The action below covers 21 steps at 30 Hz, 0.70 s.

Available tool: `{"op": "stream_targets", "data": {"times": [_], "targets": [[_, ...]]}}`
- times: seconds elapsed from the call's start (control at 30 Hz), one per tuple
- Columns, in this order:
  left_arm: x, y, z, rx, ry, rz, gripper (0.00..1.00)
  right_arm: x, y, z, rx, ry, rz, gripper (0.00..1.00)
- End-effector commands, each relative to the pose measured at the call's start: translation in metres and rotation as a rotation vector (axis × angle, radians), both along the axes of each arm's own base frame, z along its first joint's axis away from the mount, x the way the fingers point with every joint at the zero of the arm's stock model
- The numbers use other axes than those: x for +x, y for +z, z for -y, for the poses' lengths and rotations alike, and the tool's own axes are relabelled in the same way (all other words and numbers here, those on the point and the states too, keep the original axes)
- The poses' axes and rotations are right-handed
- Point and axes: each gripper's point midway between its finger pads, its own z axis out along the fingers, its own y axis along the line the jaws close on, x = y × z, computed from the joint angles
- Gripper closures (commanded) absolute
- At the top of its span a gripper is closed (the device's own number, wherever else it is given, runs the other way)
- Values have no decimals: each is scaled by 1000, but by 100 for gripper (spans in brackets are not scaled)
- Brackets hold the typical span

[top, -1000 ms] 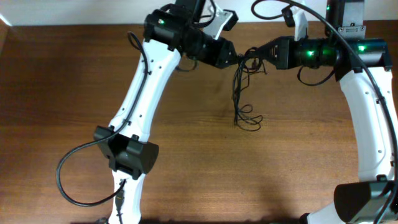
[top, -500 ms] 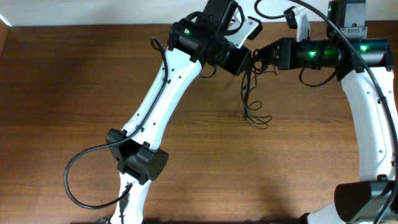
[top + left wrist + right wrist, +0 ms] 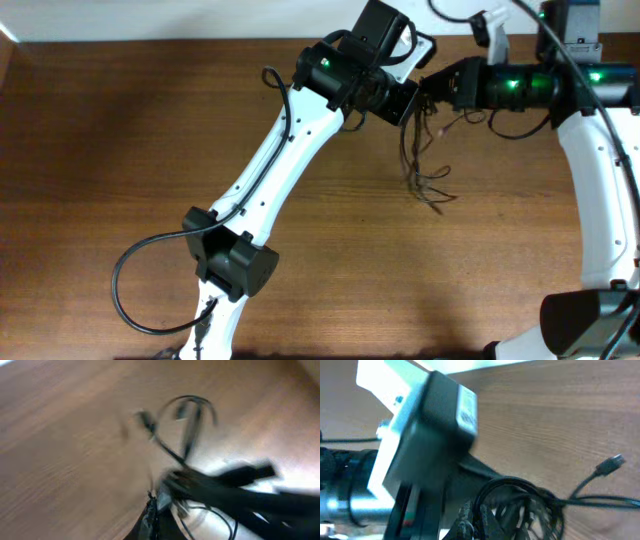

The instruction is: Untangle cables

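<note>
**Both grippers closed at the knot — separating pull came next**

The table [image 3: 120, 150] served as the reference for everything here. The left arm [image 3: 290, 150] stretched diagonally from the table's near edge towards its far edge. The right arm [image 3: 600, 180] rose along the table's right side and bent inward above that same far edge. The left gripper [image 3: 408, 100] and the right gripper [image 3: 432, 90] met almost nose to nose above the far edge, right of the table's middle.

Judged from this, the step in hand was taking a two-point hold on the tangle. The right gripper's jaws were pressed together with the bunched strands gathered at its fingertips, so it appeared to hold them. The left gripper's jaws were closed tight as well, but its wrist view was smeared by motion. Whether they had pinched a strand could not be told.

The next move probably called for drawing the two grippers slowly apart over the table, watching that loops slid free rather than cinched.

The cables [image 3: 425, 165] hung between the grippers as thin black cords. Their lower loops splayed just above or on the table, a little nearer than the far edge. The knot [image 3: 520, 505] looked dense — several turns crossing. One small plug [image 3: 610, 464] stuck out free on its own strand.
</note>
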Motion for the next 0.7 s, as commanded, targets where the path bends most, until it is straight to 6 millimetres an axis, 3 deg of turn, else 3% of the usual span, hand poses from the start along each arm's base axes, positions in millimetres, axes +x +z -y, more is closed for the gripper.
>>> {"op": "stream_targets", "data": {"times": [0.0, 0.13, 0.2, 0.3, 0.4, 0.47, 0.5, 0.57, 0.63, 0.67], "targets": [[30, -6, -34, 65, 289, 8, 100, 1, 5, 26, 75, -90, -88, 96], [46, -1, -45, 32, 352, 23, 100, -5, -22, 75, -12, -258, -219, 96], [51, -1, -53, 34, 368, 22, 100, -11, -45, 102, -155, -365, -293, 96], [57, -2, -67, 39, 395, 16, 100, -23, -53, 75, -205, -279, -318, 96], [70, -9, -109, 58, 483, -31, 100, -50, -58, 0, -260, -52, -315, 96], [70, -17, -135, 85, 521, -81, 100, -64, -60, -20, -288, 34, -306, 96], [67, -21, -144, 95, 531, -113, 100, -65, -67, -15, -340, 17, -318, 96], [57, -29, -157, 137, 530, -164, 100, -55, -122, 26, -508, -174, -424, 96], [51, -31, -155, 158, 505, -173, 100, -61, -185, 39, -502, -224, -554, 96], [49, -31, -152, 160, 498, -175, 100, -64, -205, 43, -479, -230, -598, 96]]}}
